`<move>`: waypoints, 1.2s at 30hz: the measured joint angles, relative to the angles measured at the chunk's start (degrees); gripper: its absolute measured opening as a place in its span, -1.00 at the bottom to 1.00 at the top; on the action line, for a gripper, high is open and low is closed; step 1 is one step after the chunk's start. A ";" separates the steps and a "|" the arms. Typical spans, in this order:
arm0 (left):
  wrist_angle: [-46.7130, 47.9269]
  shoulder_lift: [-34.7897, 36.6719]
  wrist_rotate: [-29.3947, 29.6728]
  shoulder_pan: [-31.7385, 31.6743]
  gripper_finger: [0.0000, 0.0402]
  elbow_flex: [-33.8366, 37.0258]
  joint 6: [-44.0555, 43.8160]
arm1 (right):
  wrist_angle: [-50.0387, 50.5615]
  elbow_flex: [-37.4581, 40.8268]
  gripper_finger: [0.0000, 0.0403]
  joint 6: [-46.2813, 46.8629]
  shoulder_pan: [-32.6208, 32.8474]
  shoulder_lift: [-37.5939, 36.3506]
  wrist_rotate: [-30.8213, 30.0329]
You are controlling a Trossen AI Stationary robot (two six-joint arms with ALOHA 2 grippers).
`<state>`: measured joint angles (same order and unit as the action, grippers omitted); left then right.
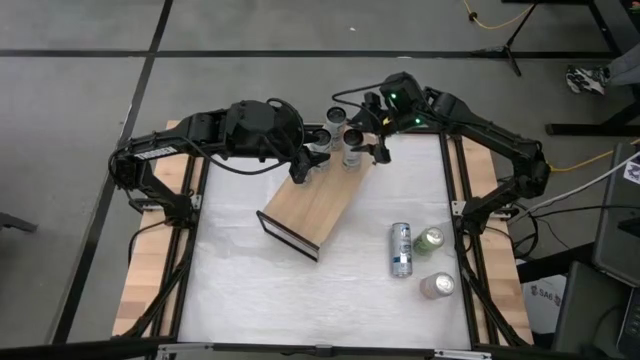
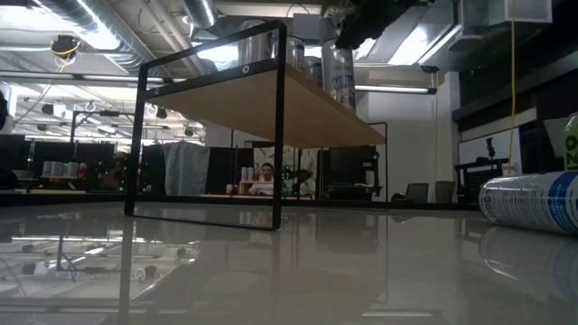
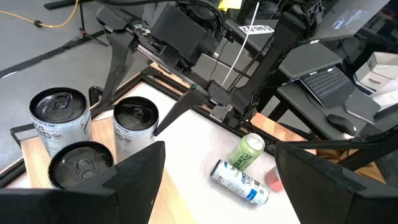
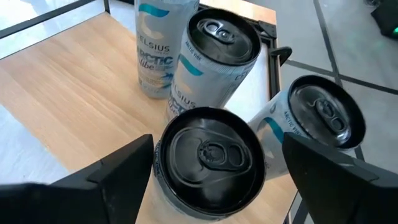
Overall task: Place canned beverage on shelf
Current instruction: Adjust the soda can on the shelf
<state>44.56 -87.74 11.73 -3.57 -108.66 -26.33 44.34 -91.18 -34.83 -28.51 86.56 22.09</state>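
Nearest on the white desk, a pink-topped can stood upright, with a green can and a blue-and-white can lying on its side just beyond. Further back, the shelf sat at an angle, its far end carrying a cluster of cans. There the right hand hovered over the nearest shelf can, fingers spread wide either side, not gripping. The left hand waited beside it, open and empty
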 joint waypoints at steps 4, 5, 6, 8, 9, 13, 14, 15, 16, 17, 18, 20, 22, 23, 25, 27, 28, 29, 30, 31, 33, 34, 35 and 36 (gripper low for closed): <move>0.00 0.00 0.00 -0.01 0.49 0.00 0.00 | -1.06 0.00 0.72 1.85 0.02 0.00 0.00; -0.02 0.00 0.00 0.01 0.49 0.00 0.00 | -1.07 0.00 0.72 2.10 0.02 0.00 0.02; -0.01 0.00 0.00 -0.01 0.49 0.00 0.00 | -1.04 0.00 0.72 2.19 0.02 0.00 0.02; 0.00 0.00 0.00 0.01 0.49 0.00 0.00 | -1.03 0.00 0.72 2.23 0.02 0.00 0.02; 0.00 0.00 0.00 0.01 0.49 0.00 0.00 | -1.03 0.00 0.72 2.23 0.02 0.00 0.02; -0.02 0.00 0.00 -0.01 0.49 0.00 0.00 | -1.03 0.00 0.72 2.23 0.02 0.00 0.02; -0.02 0.00 0.00 0.01 0.49 0.00 0.00 | -1.00 0.00 0.72 2.23 0.02 -0.07 0.02; -0.02 0.01 0.00 0.00 0.49 0.00 0.00 | -0.96 0.00 0.72 2.23 0.02 -0.11 0.02; 0.00 0.00 0.00 0.00 0.49 0.00 0.00 | -0.98 0.00 0.72 2.23 0.04 -0.17 0.04; -0.01 0.00 0.00 0.00 0.49 0.00 0.00 | -0.98 -0.02 0.72 2.24 0.04 -0.20 0.40; 0.00 0.00 0.00 0.01 0.49 0.00 0.00 | -0.90 -0.02 0.72 2.58 0.04 -0.43 1.04; 0.00 0.00 0.00 0.00 0.49 0.00 0.00 | -0.79 -0.03 0.72 3.52 0.00 -0.89 1.78; 0.00 0.00 0.00 0.00 0.49 0.00 0.00 | -0.70 -0.09 0.72 3.93 0.04 -1.66 1.99; 0.00 0.00 -0.02 -0.01 0.49 0.00 0.00 | -0.40 -0.09 0.72 4.32 0.04 -1.98 1.83; 0.00 0.00 -0.02 0.01 0.49 0.00 0.00 | -0.59 -0.09 0.72 4.63 0.12 -2.85 1.54; 0.00 0.00 -0.01 0.00 0.49 0.00 0.00 | -0.42 -0.09 0.72 5.04 0.13 -3.85 1.71; 0.00 0.00 -0.01 0.01 0.49 0.00 0.01 | -0.46 -0.09 0.72 5.93 0.13 -4.45 1.87; 0.00 0.00 -0.01 0.01 0.49 0.00 0.01 | -0.44 -0.09 0.72 7.08 0.13 -5.02 1.95; 0.00 0.00 -0.02 0.00 0.49 0.00 0.01 | -0.49 -0.09 0.72 8.74 0.13 -5.60 1.96; 0.00 0.00 0.00 0.01 0.49 0.00 0.00 | -0.52 -0.09 0.72 10.64 0.13 -6.10 2.05; 0.00 0.00 0.00 0.01 0.49 0.00 0.02 | -0.49 -0.09 0.72 15.24 0.13 -6.96 2.06; 0.00 0.00 -0.02 0.00 0.49 0.00 0.02 | -0.36 -0.09 0.72 17.98 0.13 -7.36 2.06; 0.00 0.00 -0.01 0.01 0.49 0.00 0.02 | -0.09 -0.09 0.72 20.52 0.13 -7.69 2.05; 0.00 0.00 -0.02 0.01 0.49 0.00 0.02 | 0.41 -0.09 0.72 22.87 0.13 -7.93 2.03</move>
<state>44.56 -87.74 11.70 -3.55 -108.66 -26.30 44.75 -91.26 -11.96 -28.38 78.63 24.12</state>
